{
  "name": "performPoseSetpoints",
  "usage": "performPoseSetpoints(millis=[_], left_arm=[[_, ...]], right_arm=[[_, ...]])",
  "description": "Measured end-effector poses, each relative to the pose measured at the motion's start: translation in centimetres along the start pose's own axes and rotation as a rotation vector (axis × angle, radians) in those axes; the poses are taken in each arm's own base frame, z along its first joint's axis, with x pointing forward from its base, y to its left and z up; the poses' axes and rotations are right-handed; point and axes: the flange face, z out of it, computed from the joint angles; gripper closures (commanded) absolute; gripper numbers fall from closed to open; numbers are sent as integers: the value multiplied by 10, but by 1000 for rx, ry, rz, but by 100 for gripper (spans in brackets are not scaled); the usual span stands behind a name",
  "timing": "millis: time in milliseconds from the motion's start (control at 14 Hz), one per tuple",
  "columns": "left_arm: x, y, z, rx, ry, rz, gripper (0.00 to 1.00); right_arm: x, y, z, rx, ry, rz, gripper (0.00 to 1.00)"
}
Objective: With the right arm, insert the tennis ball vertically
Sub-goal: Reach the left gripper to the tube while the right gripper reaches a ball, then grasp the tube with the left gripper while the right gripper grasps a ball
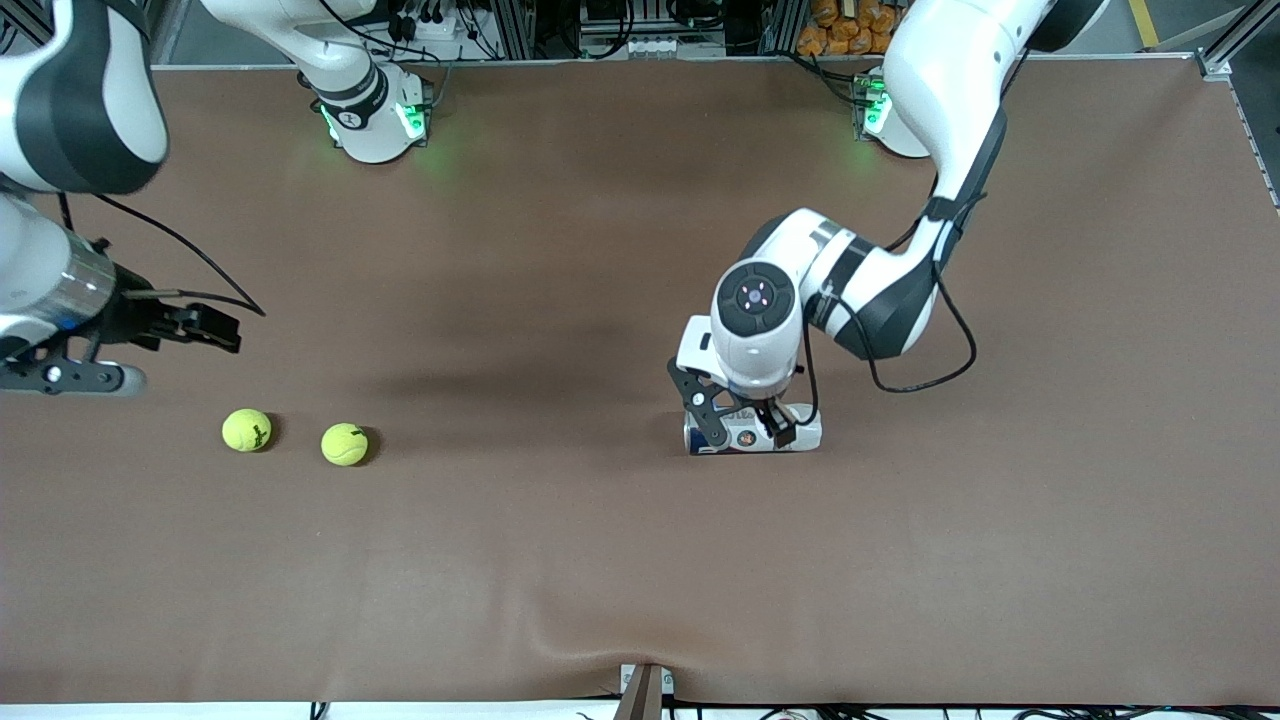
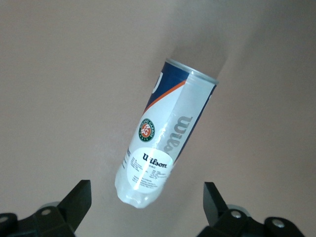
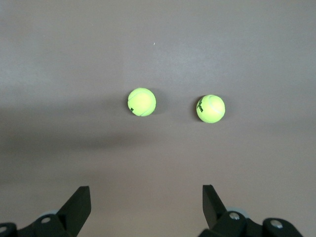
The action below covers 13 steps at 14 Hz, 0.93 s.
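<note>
nothing inserted yet: both balls (image 1: 246, 430) (image 1: 344, 444) lie on the table (image 1: 600, 560), can (image 1: 752, 437) flat under the spread left pincer (image 1: 745, 428), right pincer (image 3: 145, 207) spread above the balls.

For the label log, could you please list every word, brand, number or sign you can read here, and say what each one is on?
"Wilson": on the round white sticker on the tennis ball can lying on its side on the table.
"Wilson": large white letters along the can's clear wall.
Round red-and-green emblem on the can: its wording is too small to read.
Dark marks on both tennis balls: unreadable.
</note>
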Motion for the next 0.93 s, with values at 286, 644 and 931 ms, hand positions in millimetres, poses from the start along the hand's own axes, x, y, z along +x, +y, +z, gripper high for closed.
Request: performPoseSetpoints(millis=[286,644,931], left_arm=[[4,2,27,17,-49,95,0],[13,15,80,46,-143,186,0],[24,32,91,72,-171,260,0]], right_arm=[[24,-12,63,-7,-25,-15,0],[45,-22,147,-2,-55,-16,0],[45,-22,192,20,-68,2,0]])
